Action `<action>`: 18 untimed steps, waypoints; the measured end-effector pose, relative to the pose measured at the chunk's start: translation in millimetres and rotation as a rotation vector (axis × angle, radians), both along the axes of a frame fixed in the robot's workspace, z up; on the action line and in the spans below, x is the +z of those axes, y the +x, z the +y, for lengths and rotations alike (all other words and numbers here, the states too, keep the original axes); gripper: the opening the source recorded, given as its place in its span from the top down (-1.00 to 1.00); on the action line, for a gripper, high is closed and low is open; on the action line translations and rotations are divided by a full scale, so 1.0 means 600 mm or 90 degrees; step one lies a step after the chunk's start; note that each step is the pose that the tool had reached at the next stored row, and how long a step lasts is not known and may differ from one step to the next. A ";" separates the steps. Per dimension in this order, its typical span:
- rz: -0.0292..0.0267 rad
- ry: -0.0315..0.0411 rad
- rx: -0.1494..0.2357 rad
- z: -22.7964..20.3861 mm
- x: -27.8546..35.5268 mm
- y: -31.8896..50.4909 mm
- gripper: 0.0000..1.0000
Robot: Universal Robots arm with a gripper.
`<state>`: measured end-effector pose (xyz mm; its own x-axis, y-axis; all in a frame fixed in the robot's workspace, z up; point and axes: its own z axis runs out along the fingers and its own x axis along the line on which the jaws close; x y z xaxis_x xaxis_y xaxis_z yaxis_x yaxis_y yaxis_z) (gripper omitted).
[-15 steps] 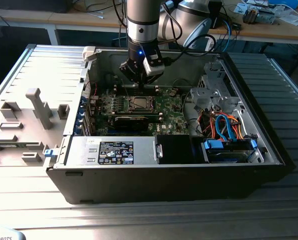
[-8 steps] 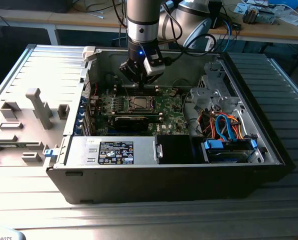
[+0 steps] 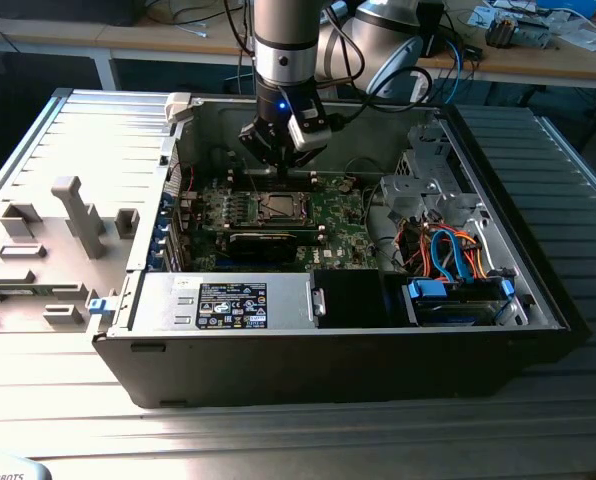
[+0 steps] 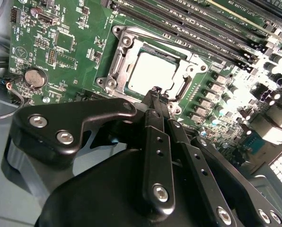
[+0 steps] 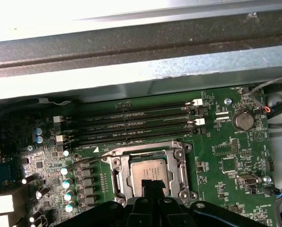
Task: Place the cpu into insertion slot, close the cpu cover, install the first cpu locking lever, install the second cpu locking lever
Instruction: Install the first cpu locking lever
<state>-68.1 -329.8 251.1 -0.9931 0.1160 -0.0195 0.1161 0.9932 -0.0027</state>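
Pincer (image 4: pixel 156 94) filling foreground in second wrist view, fingers pressed together, gripping nothing visible, tips hovering at 6 o'clock edge of insertion slot (image 4: pixel 153 71). Cpu (image 4: pixel 152 72) sitting flat inside slot, silver-grey top showing pale and square. Cpu cover (image 5: pixel 149 172) appearing to be lying closed around chip as grey metal frame. Judging: chip placing done, cover likely done; locking levers looking not yet latched, hard to confirm. Green board (image 5: pixel 226 146) stretching beyond.
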 end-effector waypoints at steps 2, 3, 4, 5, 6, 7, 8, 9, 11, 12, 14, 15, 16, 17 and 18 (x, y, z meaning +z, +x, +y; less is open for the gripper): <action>0.0000 0.0000 0.004 0.0000 0.000 0.000 0.79; 0.0000 0.0000 0.005 0.0000 0.000 0.000 0.79; 0.0000 0.0000 0.006 0.0000 0.000 0.000 0.79; 0.0000 0.0000 0.007 0.0000 0.000 0.000 0.79; 0.0000 0.0000 0.008 0.0000 0.000 0.000 0.79; 0.0000 0.0000 0.009 0.0000 0.000 0.000 0.79; 0.0000 0.0000 0.010 0.0000 0.000 0.000 0.79; 0.0000 0.0000 0.012 0.0000 0.000 0.000 0.79; 0.0000 0.0000 0.014 0.0000 0.000 0.000 0.79; 0.0000 0.0000 0.015 0.0000 0.000 0.000 0.79; 0.0000 0.0000 0.016 0.0000 0.000 0.000 0.79; 0.0000 0.0000 0.017 0.0000 0.000 0.000 0.79; 0.0000 0.0000 0.018 0.0000 0.000 0.000 0.79; 0.0000 0.0000 0.018 0.0000 0.000 0.000 0.79; 0.0000 0.0000 0.019 0.0000 0.000 0.000 0.79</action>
<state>-68.1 -329.8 251.1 -0.9961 0.0857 -0.0195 0.0857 0.9963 -0.0027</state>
